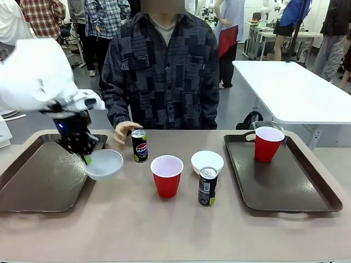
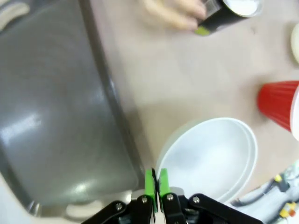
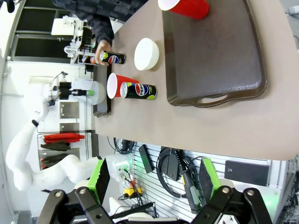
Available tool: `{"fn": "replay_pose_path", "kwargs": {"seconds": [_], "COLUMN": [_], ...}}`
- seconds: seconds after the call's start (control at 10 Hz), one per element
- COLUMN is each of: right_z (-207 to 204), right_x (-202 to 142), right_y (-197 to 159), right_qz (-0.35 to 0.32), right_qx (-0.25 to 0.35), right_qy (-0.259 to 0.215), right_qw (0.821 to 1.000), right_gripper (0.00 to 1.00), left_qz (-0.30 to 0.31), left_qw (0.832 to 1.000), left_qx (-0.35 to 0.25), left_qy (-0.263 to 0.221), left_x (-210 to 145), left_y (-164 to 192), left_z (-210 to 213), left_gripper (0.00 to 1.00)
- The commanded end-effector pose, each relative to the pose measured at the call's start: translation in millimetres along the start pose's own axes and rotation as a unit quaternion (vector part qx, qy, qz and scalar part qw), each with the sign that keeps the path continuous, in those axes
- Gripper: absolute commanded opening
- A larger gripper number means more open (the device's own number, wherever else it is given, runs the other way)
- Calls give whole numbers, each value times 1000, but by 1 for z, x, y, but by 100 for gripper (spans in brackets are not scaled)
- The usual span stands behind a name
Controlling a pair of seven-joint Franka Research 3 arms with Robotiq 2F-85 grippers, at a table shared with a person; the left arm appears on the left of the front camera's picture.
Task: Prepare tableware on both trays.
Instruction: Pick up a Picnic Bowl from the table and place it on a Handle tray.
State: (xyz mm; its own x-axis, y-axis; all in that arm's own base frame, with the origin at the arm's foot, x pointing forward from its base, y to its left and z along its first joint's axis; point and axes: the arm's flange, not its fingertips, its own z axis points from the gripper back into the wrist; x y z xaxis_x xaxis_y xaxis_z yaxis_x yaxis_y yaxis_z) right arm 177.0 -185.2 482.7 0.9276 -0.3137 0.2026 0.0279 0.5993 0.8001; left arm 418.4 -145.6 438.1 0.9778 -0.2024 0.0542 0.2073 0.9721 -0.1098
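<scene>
- Left gripper (image 1: 83, 155) is pinching, with its jaws fully closed, the left rim of a small round white bowl (image 1: 104, 163). The bowl is facing mouth-up, slightly tilted, just beside the right rim of the left dark brown rectangular plastic tray (image 1: 33, 181).
- Right gripper (image 3: 154, 179) is standing wide open, gripping nothing, off the near edge of the table (image 1: 164, 230).
- Right dark brown tray (image 1: 285, 186) is carrying one red plastic cup (image 1: 268, 143), which is standing upright, mouth up, near the middle of its far end.
- Between the trays, a second red cup (image 1: 166, 175) and a second white bowl (image 1: 207, 161) are sitting mouth-up, near each other.
- A slim dark Pepsi can (image 1: 139, 146) is standing with its long axis vertical, and a person's hand (image 1: 125, 131) is resting just left of it.
- Another slim dark can (image 1: 207, 186) is standing upright just nearer than the second white bowl.
</scene>
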Motion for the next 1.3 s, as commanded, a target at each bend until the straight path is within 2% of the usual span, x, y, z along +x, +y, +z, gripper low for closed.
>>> {"fn": "replay_pose_path", "kwargs": {"seconds": [0.0,0.3,0.6,1.0,1.2], "right_z": [0,0,0,0,0], "right_x": [1,1,1,1,1], "right_y": [-1,-1,-1,-1,-1], "right_qz": [7,7,7,7,7], "right_qx": [12,12,12,12,12], "right_qy": [-3,-3,-3,-3,-3], "right_qw": [1000,1000,1000,1000,1000], "right_gripper": [100,100,100,100,100], "left_qz": [6,38,79,147,144], "left_qw": [999,998,996,988,989], "left_qx": [-28,-12,-11,-6,-20], "left_qy": [-22,-41,-42,-38,-14], "left_x": [-36,-50,-48,-26,-29], "left_y": [36,96,154,208,211], "left_z": [55,75,66,32,22], "left_gripper": [1,1,1,1,1]}}
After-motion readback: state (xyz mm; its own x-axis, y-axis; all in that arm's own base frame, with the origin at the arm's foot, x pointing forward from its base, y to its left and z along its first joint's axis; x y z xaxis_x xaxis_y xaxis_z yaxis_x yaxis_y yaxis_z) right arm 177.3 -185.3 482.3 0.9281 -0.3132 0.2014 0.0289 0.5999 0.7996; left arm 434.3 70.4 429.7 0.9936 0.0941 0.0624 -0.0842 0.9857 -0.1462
